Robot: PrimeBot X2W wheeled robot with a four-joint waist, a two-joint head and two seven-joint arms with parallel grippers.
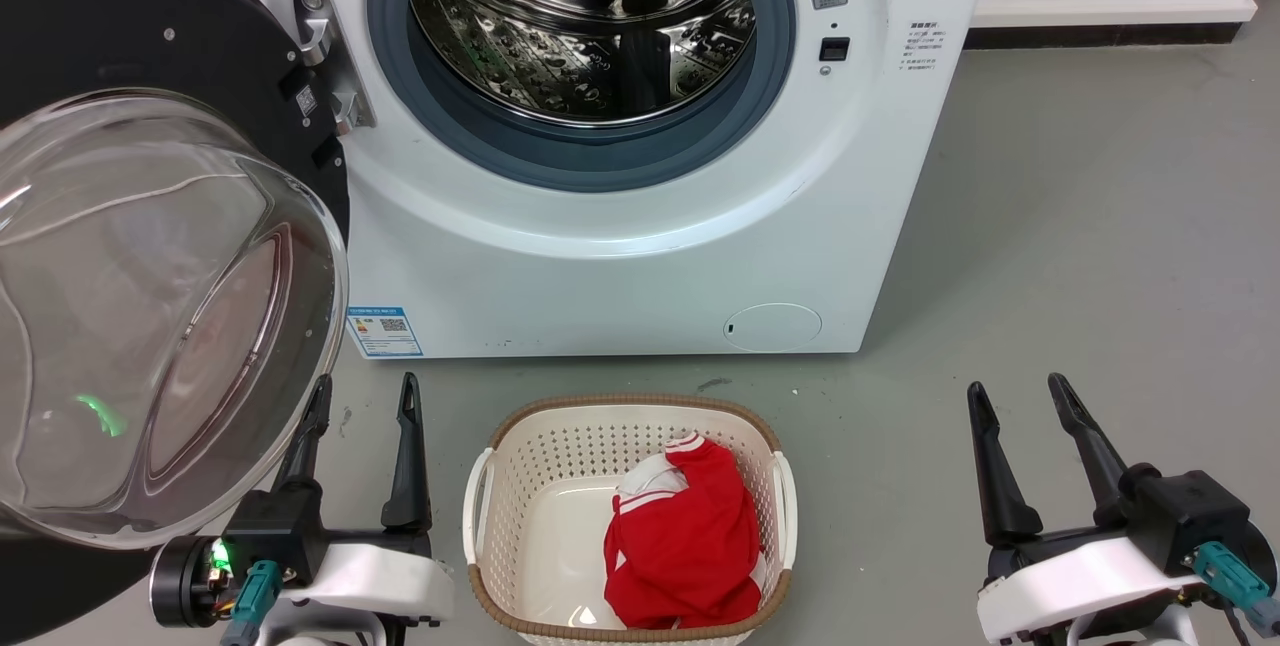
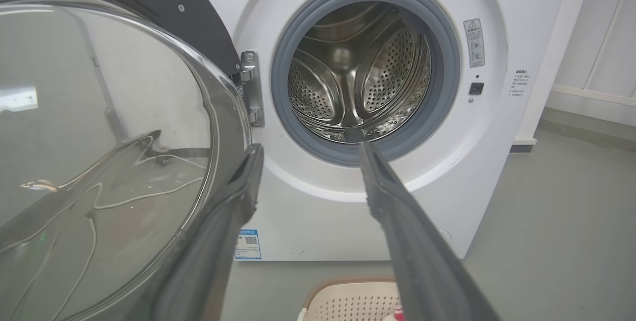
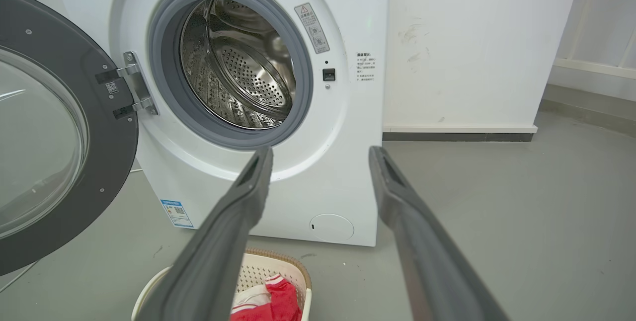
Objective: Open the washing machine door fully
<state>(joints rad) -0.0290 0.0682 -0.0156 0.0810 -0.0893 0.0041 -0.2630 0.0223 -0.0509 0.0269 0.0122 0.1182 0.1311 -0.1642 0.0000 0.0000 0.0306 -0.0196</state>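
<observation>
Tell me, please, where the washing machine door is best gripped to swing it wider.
Probably the washing machine door by its black rim, far from the hinge, with the left claw coming from the bowl side beside it. The rim is thin; the glass bowl bulges, too wide and smooth to pinch.

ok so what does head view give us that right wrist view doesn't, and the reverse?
Head view: the left gripper, open, close beside the washing machine door glass, plus the basket rim all round and its red garment whole.
Right wrist view: the scuffed wall right of the machine, and a white ledge further right.
Both: door swung wide on its hinge, steel drum, right gripper, open.
</observation>
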